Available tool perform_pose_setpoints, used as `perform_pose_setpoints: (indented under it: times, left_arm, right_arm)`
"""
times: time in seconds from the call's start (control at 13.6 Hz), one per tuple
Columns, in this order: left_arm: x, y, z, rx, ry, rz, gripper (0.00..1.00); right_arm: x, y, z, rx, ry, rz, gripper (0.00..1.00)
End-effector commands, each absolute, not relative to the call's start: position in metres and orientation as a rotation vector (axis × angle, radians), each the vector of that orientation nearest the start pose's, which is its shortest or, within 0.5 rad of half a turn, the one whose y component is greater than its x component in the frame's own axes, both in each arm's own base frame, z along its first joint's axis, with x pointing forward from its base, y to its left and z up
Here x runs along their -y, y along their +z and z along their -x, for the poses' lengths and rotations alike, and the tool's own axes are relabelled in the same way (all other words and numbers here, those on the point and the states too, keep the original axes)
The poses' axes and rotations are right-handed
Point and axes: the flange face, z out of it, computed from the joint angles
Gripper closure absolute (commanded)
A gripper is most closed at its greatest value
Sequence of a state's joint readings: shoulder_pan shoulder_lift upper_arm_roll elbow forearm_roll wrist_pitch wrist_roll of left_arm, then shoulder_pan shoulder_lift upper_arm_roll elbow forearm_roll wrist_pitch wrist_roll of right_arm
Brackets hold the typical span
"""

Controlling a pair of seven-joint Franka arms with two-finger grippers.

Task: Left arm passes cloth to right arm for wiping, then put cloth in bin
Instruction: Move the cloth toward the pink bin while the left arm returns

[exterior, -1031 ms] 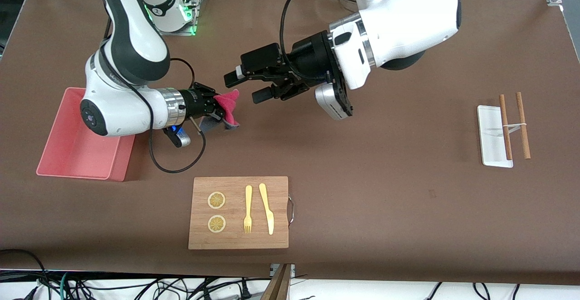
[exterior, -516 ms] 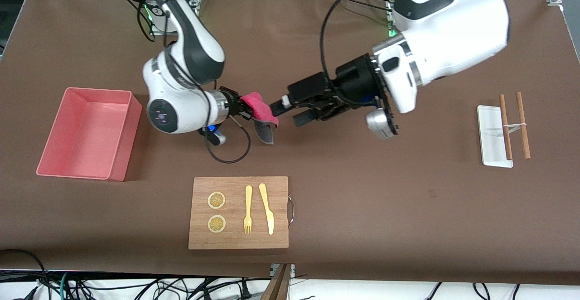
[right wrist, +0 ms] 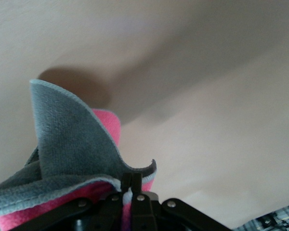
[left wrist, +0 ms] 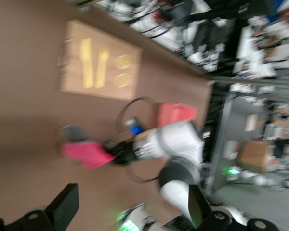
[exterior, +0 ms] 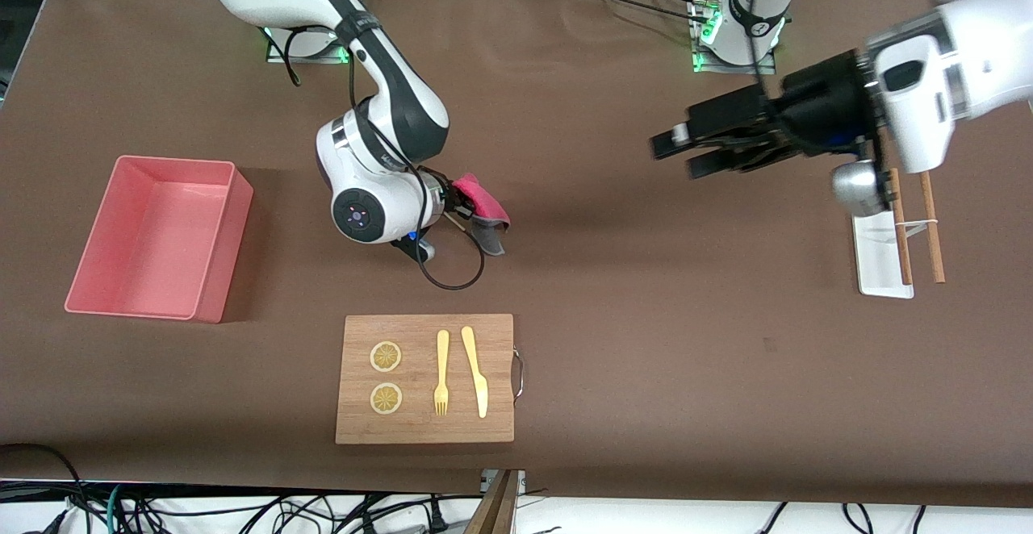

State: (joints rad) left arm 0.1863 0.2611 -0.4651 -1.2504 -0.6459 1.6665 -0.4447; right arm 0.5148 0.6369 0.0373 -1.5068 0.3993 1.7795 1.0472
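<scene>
The cloth (exterior: 483,205), pink on one face and grey on the other, hangs from my right gripper (exterior: 462,200), which is shut on it just above the table's middle. In the right wrist view the fingers (right wrist: 133,185) pinch the cloth's (right wrist: 72,144) edge and its grey face folds upward. My left gripper (exterior: 679,155) is open and holds nothing, in the air toward the left arm's end of the table. Its wrist view shows the pink cloth (left wrist: 84,153) held by the right arm. The pink bin (exterior: 216,280) stands at the right arm's end.
A wooden cutting board (exterior: 425,421) with a fork, a knife and two lemon slices lies nearer the front camera than the cloth. A white tray (exterior: 878,264) with two brown sticks across it sits at the left arm's end.
The left gripper has pulled back, open, from beside the cloth toward its own end of the table. The right arm has carried the cloth from near the bin toward the table's middle.
</scene>
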Motion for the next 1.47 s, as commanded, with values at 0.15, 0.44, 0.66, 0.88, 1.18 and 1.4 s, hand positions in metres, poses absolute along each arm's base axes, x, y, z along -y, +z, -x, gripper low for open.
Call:
perform_pose_setpoints:
  times: [0.15,0.44,0.66,0.88,1.18,1.4]
  left_arm:
    - [0.132,0.663,-0.546,-0.125,-0.275,-2.807,0.0]
    - [0.096,0.632,-0.52,-0.237,-0.368,-3.103,0.0]
    - [0.075,0.616,-0.511,-0.253,-0.375,-3.218,0.0]
    - [0.038,0.581,-0.517,-0.338,-0.426,-3.186,0.0]
    - [0.039,0.555,-0.506,-0.335,-0.318,-3.22,0.0]
    - [0.029,0.559,-0.513,-0.257,-0.302,-3.211,0.0]
  right_arm:
    - [-0.333,0.249,-0.573,-0.884,0.804,2.938,1.0]
    - [-0.284,0.245,-0.589,-0.779,0.858,2.964,1.0]
    - [-0.24,0.247,-0.596,-0.656,0.884,3.07,1.0]
    - [-0.182,0.258,-0.608,-0.491,0.941,3.081,1.0]
    - [-0.126,0.266,-0.618,-0.313,0.951,3.103,1.0]
    - [-0.119,0.267,-0.621,-0.217,0.924,3.198,1.0]
